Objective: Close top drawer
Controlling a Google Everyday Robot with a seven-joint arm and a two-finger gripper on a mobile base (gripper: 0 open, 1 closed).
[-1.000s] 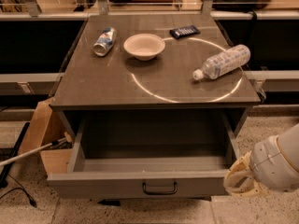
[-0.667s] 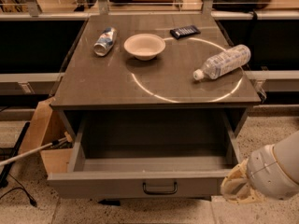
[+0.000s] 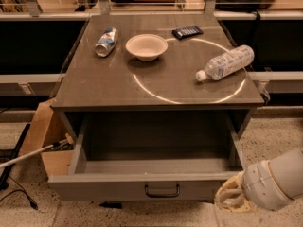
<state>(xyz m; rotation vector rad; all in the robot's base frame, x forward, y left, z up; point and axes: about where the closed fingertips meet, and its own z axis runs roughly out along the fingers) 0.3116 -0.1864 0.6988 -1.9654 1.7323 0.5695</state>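
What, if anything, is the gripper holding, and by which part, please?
Nothing that I can see: the gripper is beside the right end of the open top drawer, clear of its handle.

Top drawer (image 3: pixel 142 187) stands pulled out toward the lower edge, with open approach to its front around the handle (image 3: pixel 162 190). Gripper (image 3: pixel 232 198) sits at lower right, just beside the front's right corner. At lower left, a cardboard box (image 3: pixel 40 136) and a white rod (image 3: pixel 28 154) crowd the drawer's left side.
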